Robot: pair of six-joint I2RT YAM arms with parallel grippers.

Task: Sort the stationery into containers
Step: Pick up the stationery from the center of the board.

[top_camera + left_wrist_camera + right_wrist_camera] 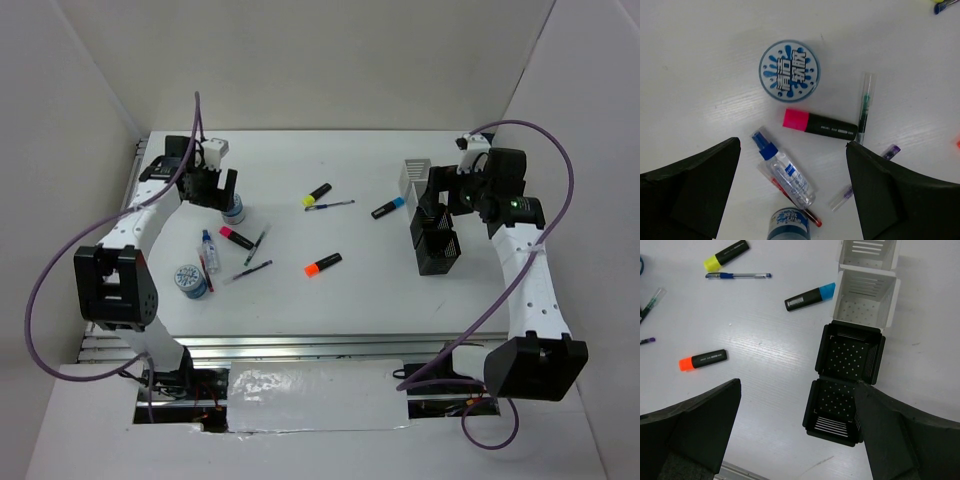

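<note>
Judging by the layout, sorting has not begun: every item lies loose on the bench [380, 300] and nothing shows inside the bins [821, 355]. The bins stand in a touching row at the right of the bench, two white and two black in the right wrist view; the three interiors shown in full are bare. The right gripper [798, 382] hangs above the black bins, fingers spread, nothing between them. The left gripper [793, 144] hangs over the left cluster, fingers also spread and holding nothing. Items left to sort:

- A tub of cleaning gel and a second tub [788, 225].
- The pink highlighter [820, 125], in the left cluster.
- The orange highlighter [704, 360], yellow highlighter [727, 254] and blue highlighter [810, 296], mid-bench. The blue cap lies just beside a white bin.
- The bottle [785, 170].
- The pens: a green pen [864, 107], a blue pen [737, 275], a purple pen [865, 172] and a red pen [810, 217].

Limits of view: the far white bin is cut off by the frame edge, so its contents cannot be confirmed. The right gripper covers part of the row in the top view. The second tub is cut off at the frame bottom. The red pen runs under the bottle. The highlighter print is too small to read.
</note>
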